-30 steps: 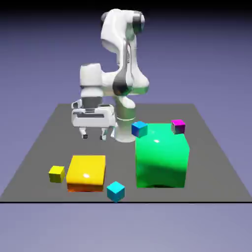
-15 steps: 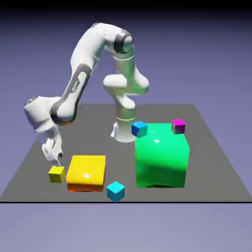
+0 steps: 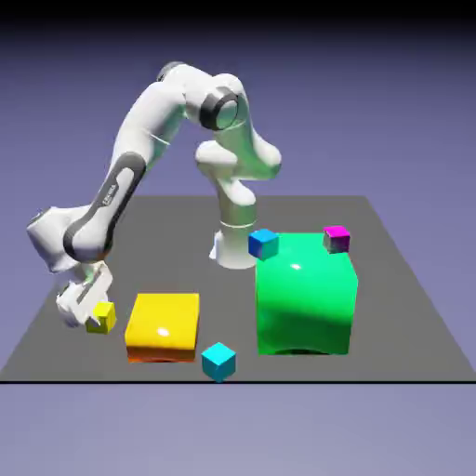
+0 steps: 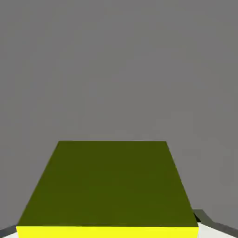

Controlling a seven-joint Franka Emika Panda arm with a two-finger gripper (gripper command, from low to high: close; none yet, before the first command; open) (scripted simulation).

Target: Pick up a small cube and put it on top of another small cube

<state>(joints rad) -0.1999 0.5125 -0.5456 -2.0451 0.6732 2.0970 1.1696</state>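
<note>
Exterior view: the hand [image 3: 85, 311] grips the yellow cube [image 3: 101, 317] just left of the flat yellow-orange block [image 3: 164, 325] on the table [image 3: 400, 307]; the cyan cube [image 3: 218, 361] sits beside that block's near right corner.

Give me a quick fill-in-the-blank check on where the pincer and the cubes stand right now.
1. The pincer is down at the small ____ cube.
2. The cyan cube sits in front of the flat ____ block.
3. The magenta cube rests atop the big ____ block.

Missing words: yellow; yellow-orange; green
</note>
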